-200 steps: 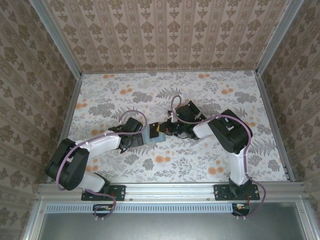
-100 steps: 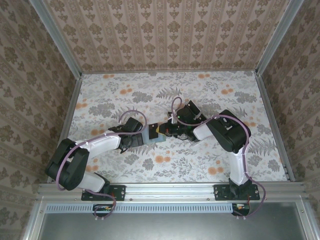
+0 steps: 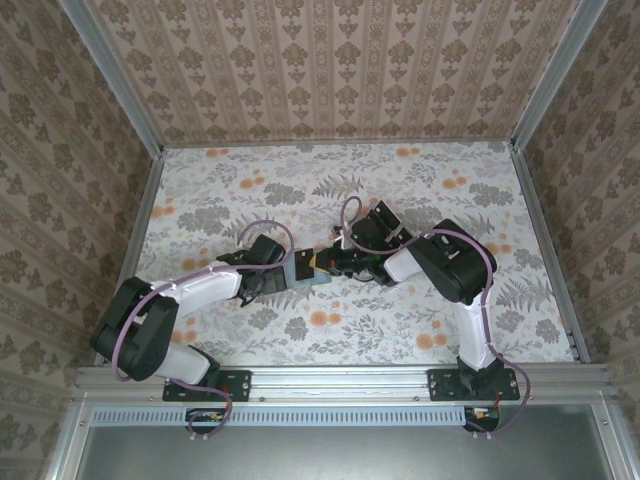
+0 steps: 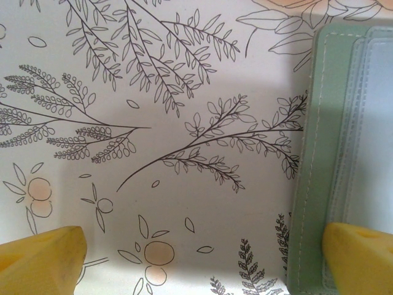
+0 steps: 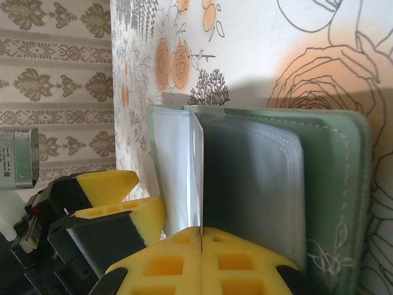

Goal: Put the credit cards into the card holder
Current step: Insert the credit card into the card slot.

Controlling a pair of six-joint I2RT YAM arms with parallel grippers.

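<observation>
- Card holder (image 3: 305, 271) spread open on the flowered bench (image 3: 250, 190), centre of the top view, between the 2 wrists meeting there.
- Left gripper (image 4: 202, 258) wide open, with nothing between its fingertips. 1 yellow fingertip (image 4: 362, 252) at lower right of the left wrist view, overlapping the holder's green cover; the other at lower left, over bare bench.
- Judged a pinning stance: pressure on the cover's edge to stop the holder sliding or folding shut during work by the other arm. Real contact hard to confirm from this angle.
- In that same view, holder along the right edge of the frame, stitched border running top to bottom, well off the middle of the left gripper.
- Right gripper (image 5: 202, 255) closed, bottom centre of the right wrist view, pinching a thin leaf (image 5: 198, 172) seen edge-on and rising straight up from the seam between the fingers. Cannot tell whether credit card or inner sleeve.
- Leaf held upright against the bluish-grey inside, with green stitched cover to the right and a pale clear page to the left. Judged a pose for slipping something into a pocket, or for prising 1 open.
- Holder directly ahead of the right gripper, touching or almost touching its fingers; yellow finger of the left arm at lower left of that frame, just beside the holder's far edge.
</observation>
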